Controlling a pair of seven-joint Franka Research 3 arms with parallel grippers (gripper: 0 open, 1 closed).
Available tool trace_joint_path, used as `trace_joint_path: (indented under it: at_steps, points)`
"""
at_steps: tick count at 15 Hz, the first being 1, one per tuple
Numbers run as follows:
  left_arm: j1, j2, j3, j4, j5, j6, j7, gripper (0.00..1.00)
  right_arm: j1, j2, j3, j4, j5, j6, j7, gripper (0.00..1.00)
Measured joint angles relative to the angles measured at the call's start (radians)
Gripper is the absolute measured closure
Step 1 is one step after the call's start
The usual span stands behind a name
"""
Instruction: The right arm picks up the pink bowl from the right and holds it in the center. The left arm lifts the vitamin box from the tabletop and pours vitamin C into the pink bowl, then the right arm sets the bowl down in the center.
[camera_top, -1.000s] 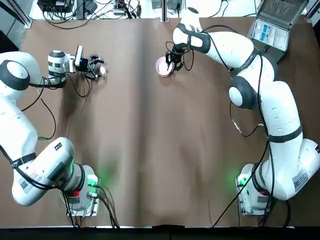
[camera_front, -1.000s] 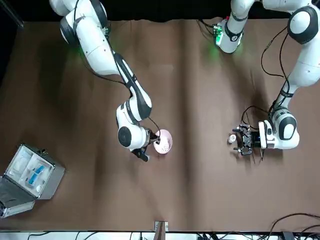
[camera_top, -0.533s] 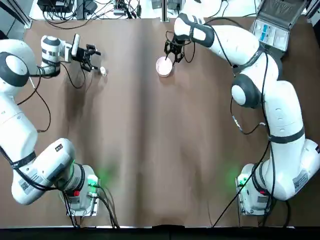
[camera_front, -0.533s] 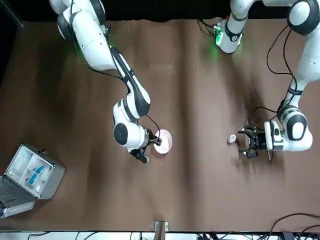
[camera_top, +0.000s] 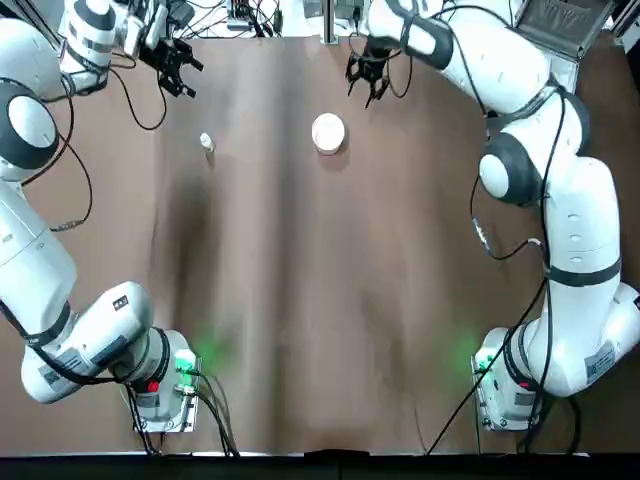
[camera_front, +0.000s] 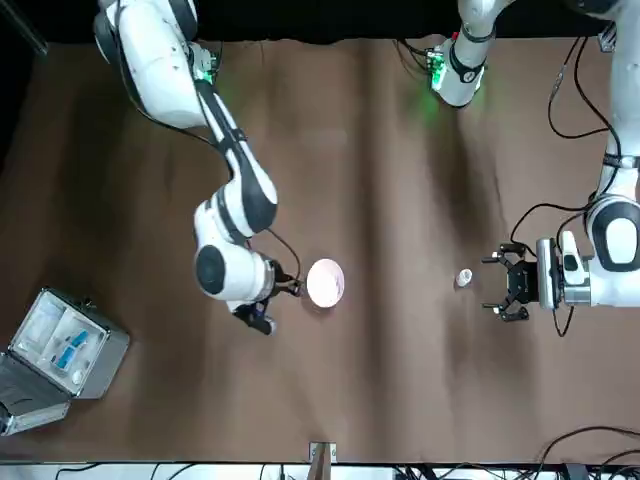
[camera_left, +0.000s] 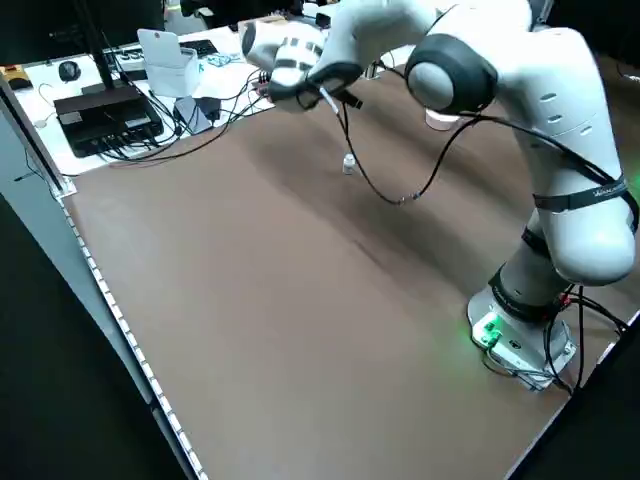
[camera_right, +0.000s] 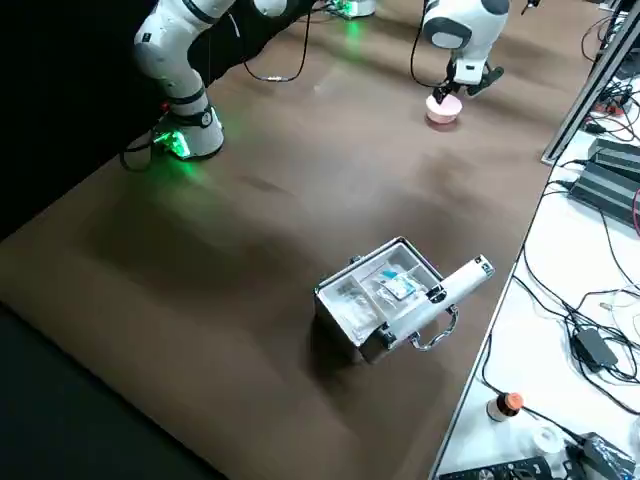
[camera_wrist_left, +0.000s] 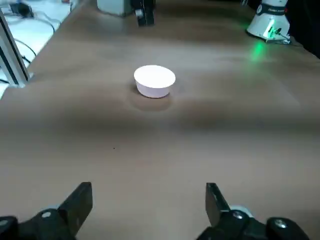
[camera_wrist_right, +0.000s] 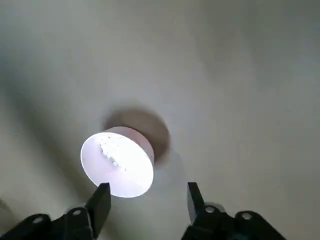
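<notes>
the pink bowl (camera_top: 328, 133) sits on the surface (camera_top: 290, 300); the right claw (camera_top: 366, 98) hangs just beside it, released. the left claw (camera_top: 192, 80), also released, hovers near the vitamin box (camera_top: 207, 142).

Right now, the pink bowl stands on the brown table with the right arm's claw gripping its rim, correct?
Not quite: the pink bowl stands on the brown table, but the right gripper is open and off it, as the right wrist view shows.

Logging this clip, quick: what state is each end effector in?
Left end effector: open, empty, beyond the vitamin box.
Right end effector: open, empty, near the pink bowl.
</notes>
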Motion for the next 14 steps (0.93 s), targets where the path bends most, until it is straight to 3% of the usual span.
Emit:
trace_joint_path:
  at_steps: [4, 5, 9, 11, 14]
  points:
    - [-0.040, -0.083, 0.002, 0.000, 0.033, 0.000, -0.106, 0.00, -0.089, -0.068, -0.002, 0.019, -0.001, -0.118, -0.094, 0.26]
    - [-0.048, -0.102, 0.003, 0.000, 0.052, 0.000, -0.113, 0.00, -0.114, -0.091, -0.002, 0.022, -0.001, -0.135, -0.120, 0.20]
    - [-0.078, -0.167, 0.006, 0.001, 0.232, 0.000, -0.124, 0.00, -0.226, -0.193, -0.006, 0.027, -0.003, -0.242, -0.241, 0.04]
    - [-0.109, -0.199, 0.009, 0.002, 0.267, 0.023, -0.125, 0.00, -0.301, -0.233, -0.006, 0.027, -0.003, -0.351, -0.343, 0.02]
    - [-0.125, -0.233, 0.010, 0.003, 0.289, 0.060, -0.160, 0.00, -0.377, -0.276, -0.007, 0.027, -0.022, -0.428, -0.456, 0.02]
